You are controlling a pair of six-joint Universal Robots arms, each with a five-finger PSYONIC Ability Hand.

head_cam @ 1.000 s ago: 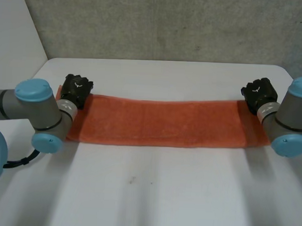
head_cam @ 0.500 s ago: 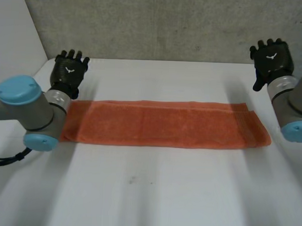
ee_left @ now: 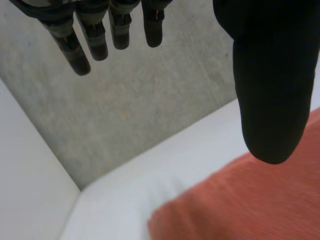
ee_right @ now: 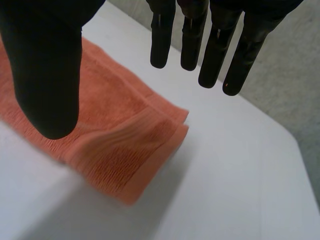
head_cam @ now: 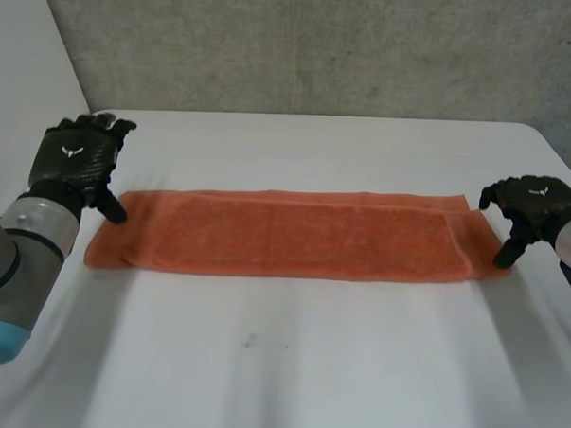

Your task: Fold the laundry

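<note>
Spreading wide and white, the tabletop (head_cam: pixel 288 366) is seen bare on every side of the one thing it carries, an orange towel (head_cam: pixel 294 231). The towel is laid flat as a long, narrow strip, folded lengthwise. Behind the towel a rough grey wall (head_cam: pixel 321 50) is seen, and beyond the towel's left end a plain white panel (head_cam: pixel 27 61) is met at the corner of the room.

Now the edges. The towel's long sides are laid roughly parallel to the tabletop's far edge. At the towel's right end two stacked layers and a ribbed band are shown in the right wrist view. At the left end a lower layer is left poking out a little past the upper one.

The left hand (head_cam: pixel 74 162) is held raised at the towel's left end. Its fingers (ee_left: pixel 75 45) are stretched out and spread, and nothing is gripped. Its thumb (ee_left: pixel 270 75) is pointed down over the far left corner of the towel, but contact cannot be made out. The right hand (head_cam: pixel 537 204) is held just beside the towel's right end, its fingers loosely extended and holding nothing, its thumb angled down near the front right corner.

As for room to move, a broad open stretch of tabletop is offered in front of the towel, towards the robot. A narrower bare band is left behind the towel, up to the wall, and some free surface is left past the right end.
</note>
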